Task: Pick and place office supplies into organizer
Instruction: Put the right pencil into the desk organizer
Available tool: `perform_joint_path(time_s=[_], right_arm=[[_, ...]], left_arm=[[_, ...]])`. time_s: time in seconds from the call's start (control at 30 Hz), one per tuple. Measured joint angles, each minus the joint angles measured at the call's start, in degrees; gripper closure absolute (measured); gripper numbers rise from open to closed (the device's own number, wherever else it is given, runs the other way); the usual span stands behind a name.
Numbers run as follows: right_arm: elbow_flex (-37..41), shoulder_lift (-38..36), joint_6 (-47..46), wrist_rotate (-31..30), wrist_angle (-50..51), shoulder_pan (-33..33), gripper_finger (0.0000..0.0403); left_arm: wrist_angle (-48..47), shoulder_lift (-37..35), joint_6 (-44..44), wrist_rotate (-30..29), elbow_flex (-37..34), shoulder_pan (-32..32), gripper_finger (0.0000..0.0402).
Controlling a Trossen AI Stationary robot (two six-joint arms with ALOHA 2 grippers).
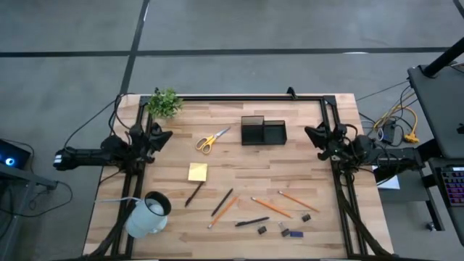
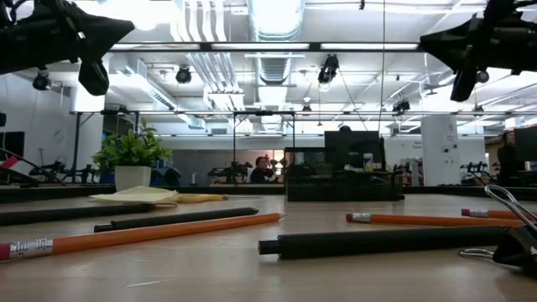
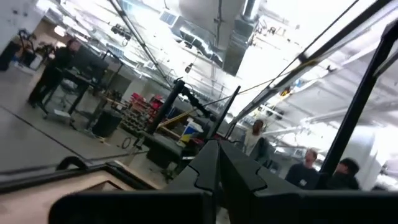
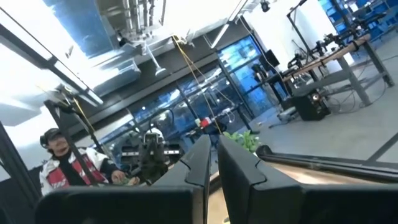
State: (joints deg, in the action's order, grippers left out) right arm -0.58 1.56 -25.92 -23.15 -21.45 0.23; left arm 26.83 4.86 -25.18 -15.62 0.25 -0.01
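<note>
Butcher-block planks make up the table top (image 1: 239, 177), framed by a black rail, with grey concrete floor all round and a busy workshop beyond where a few people stand at benches. Both arms are at the table's sides, well clear of everything on it. At the left edge, beside the small green plant (image 1: 164, 103) in the far-left corner, the left gripper (image 1: 165, 135) has its jaws pressed together and holds nothing. At the right edge the right gripper (image 1: 310, 133) has its jaws all but together, a thin slit between the fingers (image 4: 245, 169), and is empty too.

Toward the far side, near the middle, sits the black organizer (image 1: 263, 131), its open compartments looking bare from above. Yellow-handled scissors (image 1: 211, 139) lie just left of it, apart from it. Nearer the front is the yellow sticky-note pad (image 1: 197, 172), with a dark pen (image 1: 193, 193) close below it. A second dark pen (image 1: 222, 202) and an orange pencil (image 1: 225, 211) lie side by side at a slant near the centre, a third pen (image 1: 251, 222) to their right. Two more orange pencils (image 1: 271, 207) (image 1: 298, 201) angle toward the right. Small dark clips and eraser-like bits (image 1: 285, 230) are scattered along the front right. A white mug (image 1: 148, 215) lies tipped on its side at the front left.
</note>
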Motion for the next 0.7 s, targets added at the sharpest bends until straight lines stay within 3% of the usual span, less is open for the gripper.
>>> perform_joint_path(time_s=[0.17, 0.33, 0.53, 0.7], right_arm=[[-0.3, 0.6, 1.4, -1.0, 0.0, 0.0, 0.0349], [-2.2, 2.1, 4.3, -1.1, 0.0, 0.0, 0.0296], [-7.1, 5.2, 4.6, -0.8, 0.4, 0.0, 0.0246], [-14.9, 9.5, 6.3, 0.9, 11.4, 0.0, 0.0234]], left_arm=[[8.1, 0.7, 0.7, 0.2, 0.0, 0.0, 0.0401], [20.6, 3.4, 7.9, 1.1, 0.0, 0.0, 0.0394], [20.9, 8.6, 11.0, 0.1, 3.6, 0.0, 0.0316], [20.6, 13.3, 6.8, 0.1, 7.6, 0.0, 0.0255]])
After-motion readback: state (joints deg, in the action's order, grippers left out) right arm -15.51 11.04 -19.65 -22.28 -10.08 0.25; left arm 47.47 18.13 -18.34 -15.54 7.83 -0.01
